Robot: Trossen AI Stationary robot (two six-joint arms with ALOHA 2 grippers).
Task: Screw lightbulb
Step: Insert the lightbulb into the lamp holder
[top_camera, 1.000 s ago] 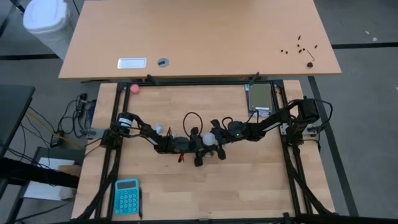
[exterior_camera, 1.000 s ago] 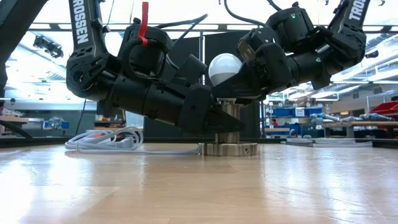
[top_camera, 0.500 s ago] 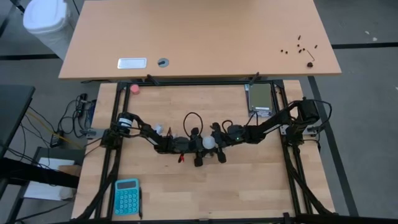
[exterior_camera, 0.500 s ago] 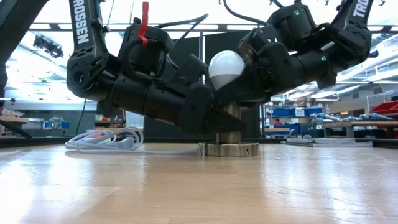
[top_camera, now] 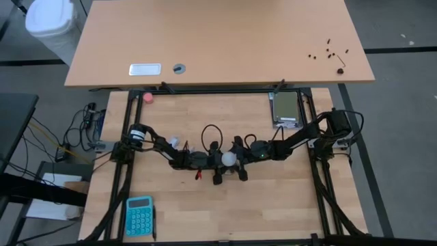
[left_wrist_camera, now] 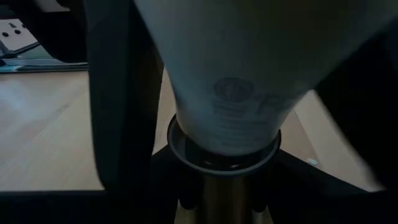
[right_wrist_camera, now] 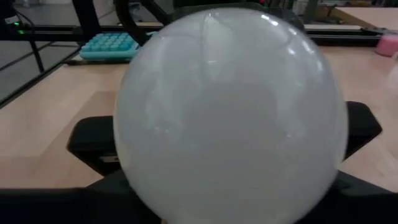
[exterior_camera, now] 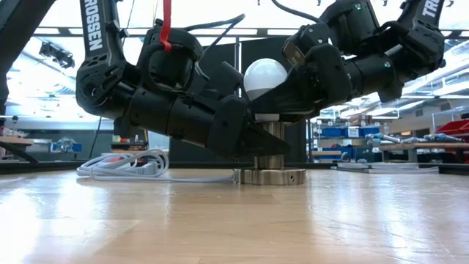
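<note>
The white lightbulb (exterior_camera: pixel 264 78) stands upright with its neck (left_wrist_camera: pixel 231 124) seated in the collar of a brass socket (exterior_camera: pixel 271 144). The socket's round base (exterior_camera: pixel 269 176) rests on the table's middle. My left gripper (exterior_camera: pixel 253 143) reaches in level from the table's left and is shut on the socket. My right gripper (right_wrist_camera: pixel 224 205) comes in from the table's right. It is open, with one finger (right_wrist_camera: pixel 90 142) on each side of the bulb's globe (right_wrist_camera: pixel 227 112). In the high view both grippers meet at the bulb (top_camera: pixel 229 158). My left gripper pinches the socket's upright brass stem (left_wrist_camera: pixel 214 208) just under the collar, between its two fingers. The fingers come in level from the table's left and lie across the stem. The socket stands upright with its base on the table. My right gripper's fingers stand close beside the globe; whether they touch it I cannot tell.
A white cord (exterior_camera: pixel 121 167) lies coiled on the table behind my left arm. A pink ball (top_camera: pixel 148 98) sits at the far left corner, a blue calculator (top_camera: pixel 139 215) at the near left, and a grey box (top_camera: pixel 286 108) at the far right.
My right gripper and forearm have swung a little toward the table's near edge around the bulb. The bulb has stayed upright on the socket, and my left gripper has kept still.
</note>
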